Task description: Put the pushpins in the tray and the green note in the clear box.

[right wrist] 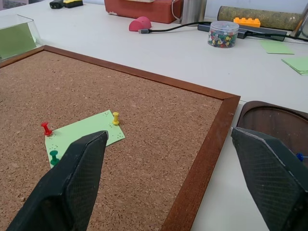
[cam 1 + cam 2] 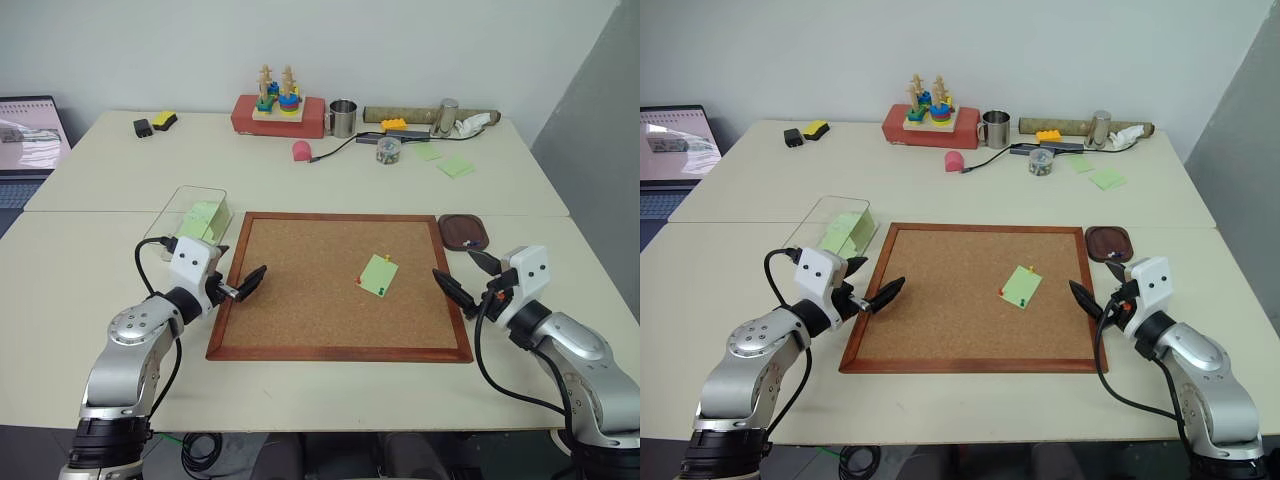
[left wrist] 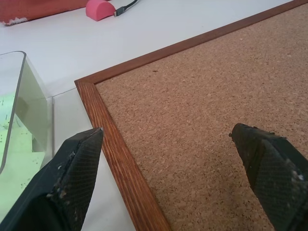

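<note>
The green note (image 2: 379, 274) lies right of centre on the cork board (image 2: 300, 300). A yellow pushpin (image 1: 115, 118), a red pushpin (image 1: 46, 128) and a green pin (image 1: 54, 156) stand in it. The dark brown tray (image 2: 464, 232) sits just off the board's far right corner, with a small blue pin (image 1: 299, 156) in it. Off the board's far left corner stands the clear box (image 2: 190, 220), holding green paper. My left gripper (image 2: 238, 270) hangs open over the board's left edge. My right gripper (image 2: 462, 275) is open over the board's right edge, near the tray. Both hold nothing.
Along the table's back are a red box with a wooden stacking toy (image 2: 278, 108), a metal cup (image 2: 343, 118), a jar of pins (image 2: 388, 150), a pink object (image 2: 302, 151) with a cable, a cardboard tube (image 2: 420, 116) and loose green notes (image 2: 455, 166). A laptop (image 2: 30, 140) stands far left.
</note>
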